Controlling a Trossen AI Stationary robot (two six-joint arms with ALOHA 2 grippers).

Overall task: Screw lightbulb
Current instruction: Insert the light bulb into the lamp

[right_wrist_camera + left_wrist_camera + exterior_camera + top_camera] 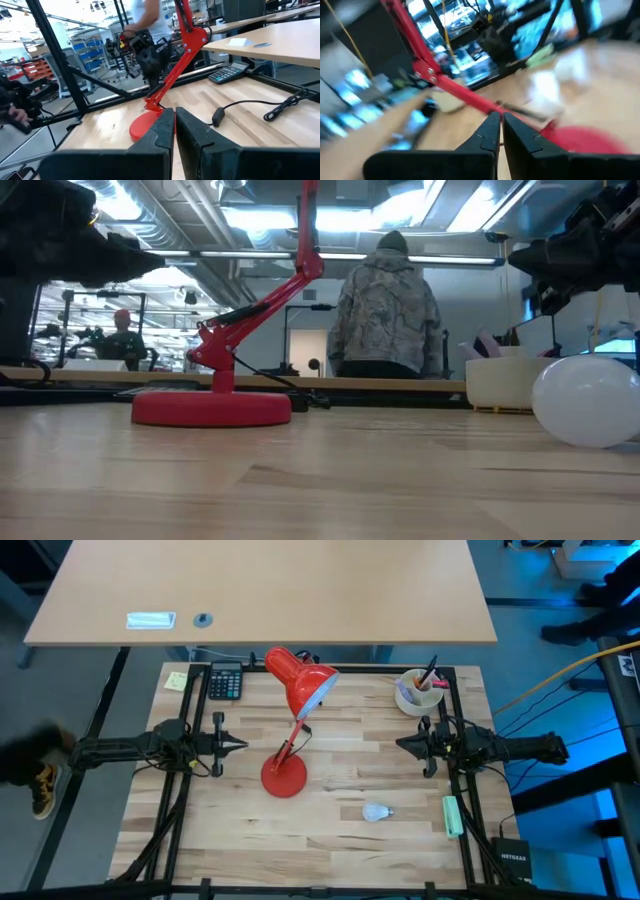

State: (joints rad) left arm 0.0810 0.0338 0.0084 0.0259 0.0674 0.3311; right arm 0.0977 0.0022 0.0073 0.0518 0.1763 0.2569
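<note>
both tools clenched, empty: left tool (243,746), right tool (400,744); lightbulb (375,811) seemingly untouched

I see the red lamp (290,730) planted mid-table between my two arms, its base (284,777) and slanted stem blocking any straight crossing, with its cord (260,107) trailing over the wood behind. Rear edge is crowded: calculator (225,681) on the left, white cup (417,693) on the right. Front boards lie bare around the lightbulb (376,811), apart from the green block (453,816) near the right rail.
</note>
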